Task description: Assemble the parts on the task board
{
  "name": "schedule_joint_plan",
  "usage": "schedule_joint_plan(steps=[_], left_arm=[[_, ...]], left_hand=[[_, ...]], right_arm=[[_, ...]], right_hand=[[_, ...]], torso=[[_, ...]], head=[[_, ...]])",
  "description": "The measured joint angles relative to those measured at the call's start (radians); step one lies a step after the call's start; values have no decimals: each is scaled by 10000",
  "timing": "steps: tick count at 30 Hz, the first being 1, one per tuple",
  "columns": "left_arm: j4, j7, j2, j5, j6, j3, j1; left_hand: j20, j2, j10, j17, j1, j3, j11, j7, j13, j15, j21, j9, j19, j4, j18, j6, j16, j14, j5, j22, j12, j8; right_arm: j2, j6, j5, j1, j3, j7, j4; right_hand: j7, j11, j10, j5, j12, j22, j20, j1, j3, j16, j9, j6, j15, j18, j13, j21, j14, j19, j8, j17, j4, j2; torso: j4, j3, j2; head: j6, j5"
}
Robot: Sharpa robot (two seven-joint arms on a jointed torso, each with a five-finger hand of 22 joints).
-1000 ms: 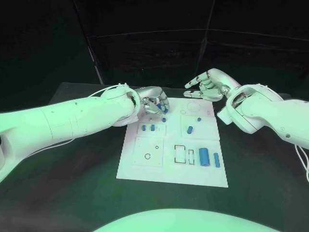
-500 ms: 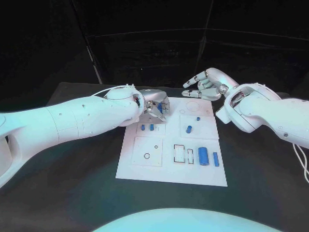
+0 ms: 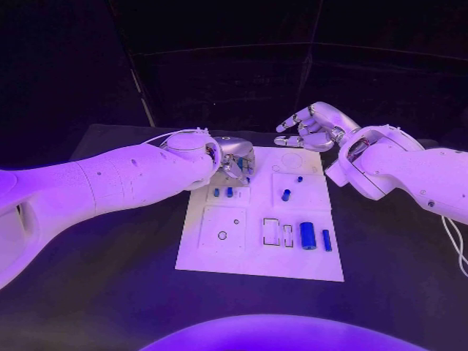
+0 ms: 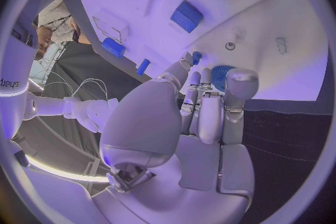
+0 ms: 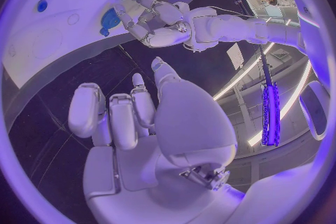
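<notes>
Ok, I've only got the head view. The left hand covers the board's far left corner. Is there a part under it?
Observer: Yes. The left wrist view shows a round ribbed blue part right at the left hand's fingertips, over the task board.
Operator: Gripped?
Observer: Cannot tell. The fingertips hide its near edge, so contact is unclear.
Operator: Is the right hand carrying anything?
Observer: No. The right wrist view shows the right hand with an empty palm and its fingers apart, above the dark table just off the board's edge.
</notes>
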Motion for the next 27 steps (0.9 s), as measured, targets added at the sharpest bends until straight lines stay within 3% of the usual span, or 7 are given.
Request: schedule_joint_plan(steps=[10, 27], left_arm=[[-51, -133, 83, -123, 214, 1, -42], [-224, -249, 231, -170, 368, 12, -88]], left_hand=[[-61, 53, 399, -35, 53, 244, -92, -81, -229, -36, 250, -135, 134, -52, 1, 309, 47, 36, 0, 250, -146, -84], [-82, -7, 608, -146, -7, 479, -53, -50, -504, -36, 429, -357, 223, -65, 1, 414, 47, 35, 0, 416, -416, -323]], right_arm=[[13, 0, 0, 0, 0, -2, -2], [35, 3, 0, 0, 0, -1, -5]], right_hand=[[0, 0, 0, 37, 0, 0, 0, 0, 0, 0, 0, 0, 0, 0, 0, -38, 0, 0, 0, 0, 0, 0], [0, 0, 0, 37, 0, 1, 0, 41, 0, 0, 0, 0, 0, 0, 1, -38, 0, 0, 0, -1, 0, 40]], torso=[[0, 6, -6], [6, 2, -8]], head=[[-20, -12], [-29, -48]])
